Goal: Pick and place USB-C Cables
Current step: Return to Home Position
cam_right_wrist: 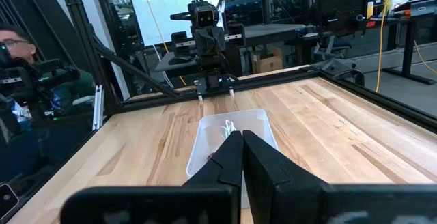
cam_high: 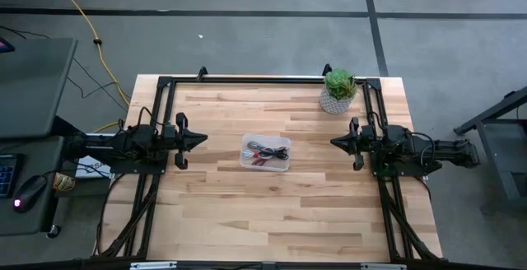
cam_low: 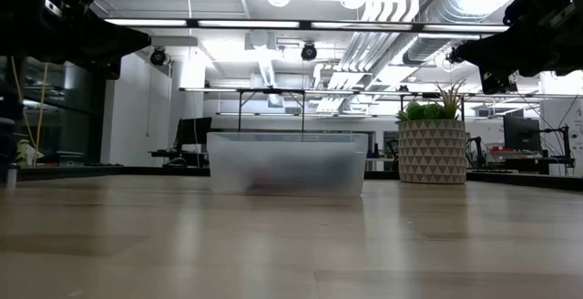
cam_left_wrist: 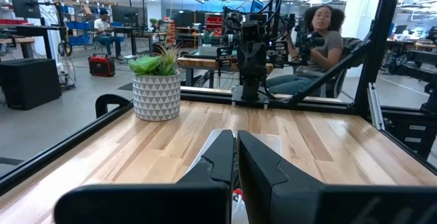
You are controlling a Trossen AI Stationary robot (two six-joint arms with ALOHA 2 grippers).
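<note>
A clear plastic bin (cam_high: 266, 152) stands at the table's middle and holds several small bundled cables (cam_high: 265, 154), black, white and dark red. It also shows in the low view (cam_low: 286, 163) and the right wrist view (cam_right_wrist: 232, 134). My left gripper (cam_high: 203, 139) is shut and empty, above the table to the bin's left. My right gripper (cam_high: 333, 142) is shut and empty, above the table to the bin's right. Both point at the bin.
A potted green plant (cam_high: 338, 90) in a patterned white pot stands at the table's far right. A black frame (cam_high: 247, 79) runs along the far, left and right edges. People sit beyond the table in the wrist views.
</note>
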